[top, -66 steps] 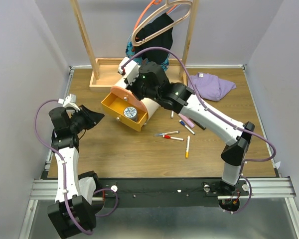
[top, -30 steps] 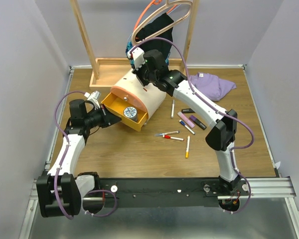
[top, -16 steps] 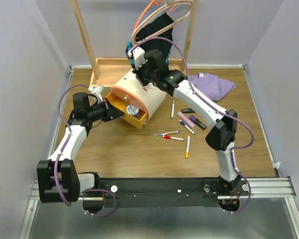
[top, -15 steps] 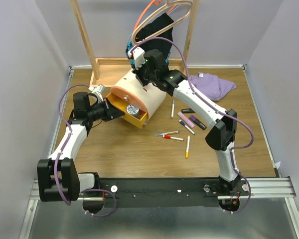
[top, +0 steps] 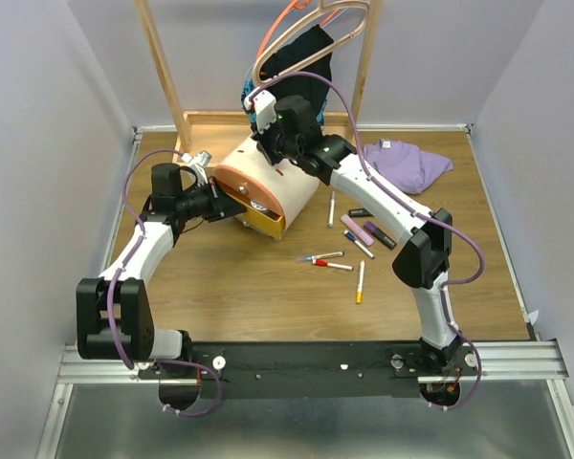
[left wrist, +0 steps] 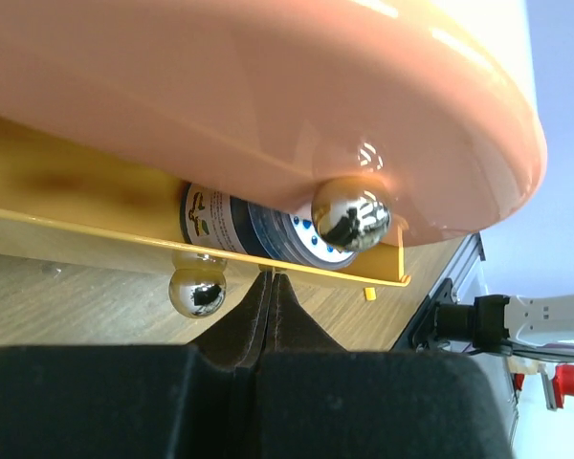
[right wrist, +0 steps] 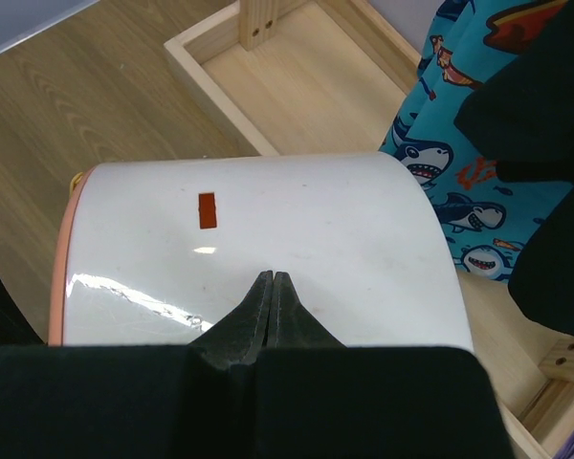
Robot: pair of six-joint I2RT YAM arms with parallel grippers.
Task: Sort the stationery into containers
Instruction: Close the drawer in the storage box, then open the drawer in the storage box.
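The cream chest (top: 282,182) lies on the table with its orange drawer front (left wrist: 268,96) facing left. Its yellow drawer (top: 260,218) sticks out only a little, and the blue-white tape roll (left wrist: 268,229) lies inside. My left gripper (left wrist: 271,277) is shut, its tips against the yellow drawer's front edge beside a metal knob (left wrist: 196,290). My right gripper (right wrist: 271,277) is shut and rests on the chest's cream top (right wrist: 297,220). Several pens lie to the right: a white one (top: 331,207), a pink marker (top: 357,229), a red-capped one (top: 333,265) and an orange-tipped one (top: 360,282).
A purple cloth (top: 402,163) lies at the back right. The wooden rack base (top: 210,129) stands right behind the chest, with hangers and a shark-print garment (right wrist: 450,143) above it. The side walls are close to both arms.
My left gripper has moved right and back against the yellow drawer, which has slid most of the way into the chest. The right gripper has stayed on the chest's top.
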